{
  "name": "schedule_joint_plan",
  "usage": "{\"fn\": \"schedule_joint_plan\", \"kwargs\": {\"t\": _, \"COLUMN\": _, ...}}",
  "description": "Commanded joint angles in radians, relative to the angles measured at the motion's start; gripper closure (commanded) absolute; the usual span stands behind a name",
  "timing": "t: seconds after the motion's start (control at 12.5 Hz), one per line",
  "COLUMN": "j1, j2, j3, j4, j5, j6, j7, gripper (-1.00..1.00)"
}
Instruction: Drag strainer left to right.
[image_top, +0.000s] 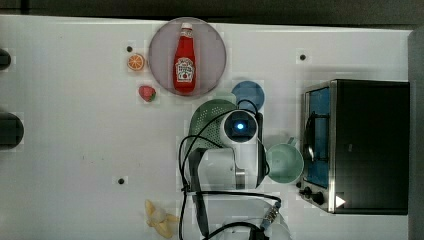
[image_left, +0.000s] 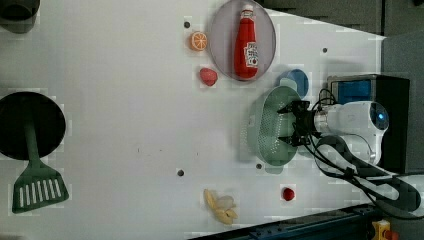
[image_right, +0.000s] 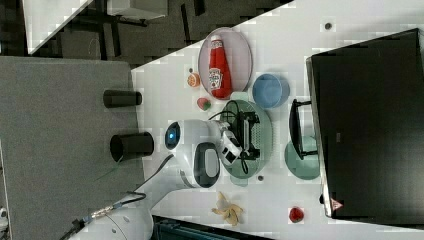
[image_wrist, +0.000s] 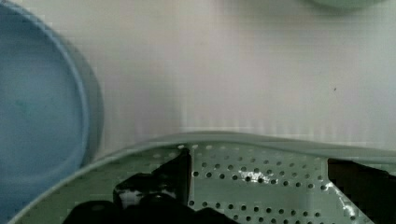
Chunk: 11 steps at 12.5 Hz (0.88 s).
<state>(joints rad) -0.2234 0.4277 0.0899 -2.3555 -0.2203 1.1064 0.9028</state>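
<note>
- Where the white arm ends, black gripper (image_left: 291, 125) hanging inside the strainer (image_left: 265, 127), fingers spread wide, pinching nothing.
- Pale mint-green, oval, plastic; inner wall and floor dotted with rows of small holes; smooth raised rim all round.
- Bigger than the blue bowl (image_left: 295, 80) and the mint-green cup (image_top: 284, 162) lying either side of the hand.
- Seen from the wrist: perforated wall (image_wrist: 261, 179) just ahead of the fingertips, one dark finger (image_wrist: 175, 175) close against it, the other finger (image_wrist: 364, 186) well apart from the first, curved rim running beyond both.
- Just past that rim, bare white table (image_wrist: 224, 79); blue bowl near the strainer's edge, whether touching or apart cannot be told.
- Seen from the right view: gripper (image_right: 248, 134) low over the strainer's middle, strainer (image_right: 262, 135) around and under the hand, cables trailing back along the wrist.
- Seen from the top view: strainer (image_top: 205, 120) half covered by the arm's white housing, dotted rim showing on the top view's left of the hand.
- Further from the hand, beyond the strainer: grey round plate (image_left: 220, 35) bearing a red ketchup bottle (image_left: 246, 42) on its side, with an orange slice (image_left: 198, 40) and a strawberry (image_left: 208, 76) beside it.
- On the hand's other side, nearer the arm's base: banana peel (image_left: 220, 206) and a small red fruit (image_left: 288, 193) on the table.
- Behind the wrist: black toy oven (image_top: 370, 145) with a blue inside.
</note>
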Motion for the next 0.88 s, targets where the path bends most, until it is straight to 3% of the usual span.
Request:
{"fn": "schedule_joint_plan", "kwargs": {"t": 0.08, "j1": -0.011, "j2": -0.023, "j3": -0.05, "j4": 0.004, "j5": -0.01, "j6": 0.012, "j7": -0.106, "gripper": -1.0}}
{"fn": "schedule_joint_plan", "kwargs": {"t": 0.32, "j1": -0.011, "j2": -0.037, "j3": -0.051, "j4": 0.011, "j5": -0.011, "j6": 0.034, "j7": -0.112, "gripper": -1.0}}
{"fn": "schedule_joint_plan", "kwargs": {"t": 0.56, "j1": -0.011, "j2": -0.14, "j3": -0.001, "j4": 0.011, "j5": -0.011, "j6": 0.004, "j7": -0.269, "gripper": -1.0}}
{"fn": "schedule_joint_plan", "kwargs": {"t": 0.88, "j1": -0.01, "j2": -0.357, "j3": 0.05, "j4": 0.084, "j5": -0.009, "j6": -0.241, "j7": -0.522, "gripper": -1.0}}
